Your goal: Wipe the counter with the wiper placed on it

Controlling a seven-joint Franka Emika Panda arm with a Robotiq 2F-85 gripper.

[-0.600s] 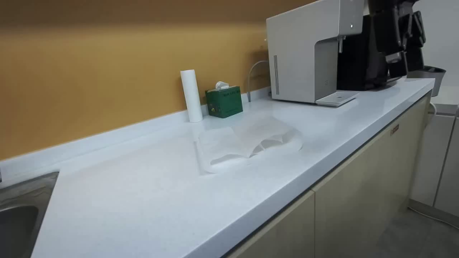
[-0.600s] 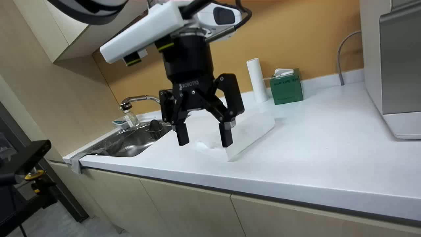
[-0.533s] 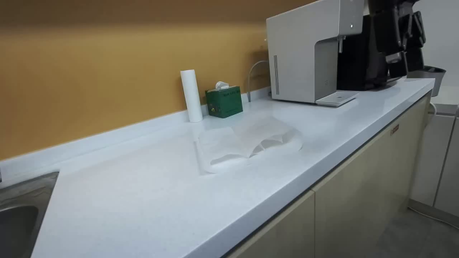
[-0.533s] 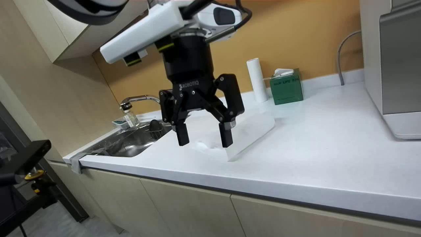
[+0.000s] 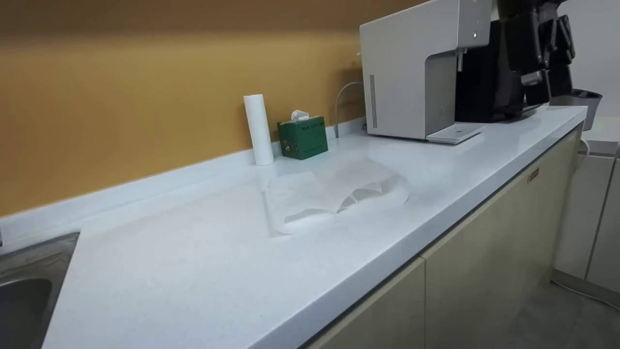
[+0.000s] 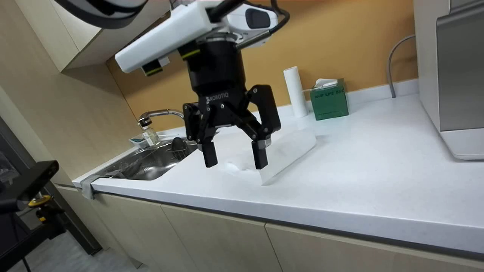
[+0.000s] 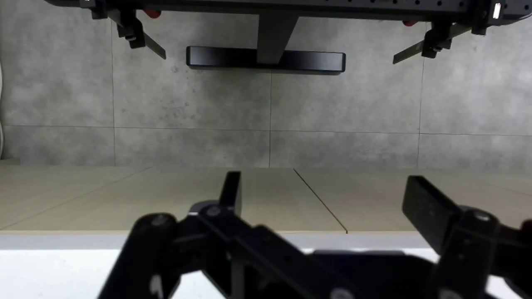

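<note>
Tool (image 6: 235, 162) spread, white sheet (image 5: 334, 189) on counter (image 5: 169, 281) between sink (image 6: 154, 172) and machine (image 5: 409, 82), white roll (image 5: 259, 130) beside green tissue box (image 5: 303, 139)

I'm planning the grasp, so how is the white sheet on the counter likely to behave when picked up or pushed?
The white sheet is probably floppy: one edge buckles into raised folds above the counter. It is likely light for its size, since that edge looks thin. Pushed, it may bunch up further, since it lies creased.
</note>
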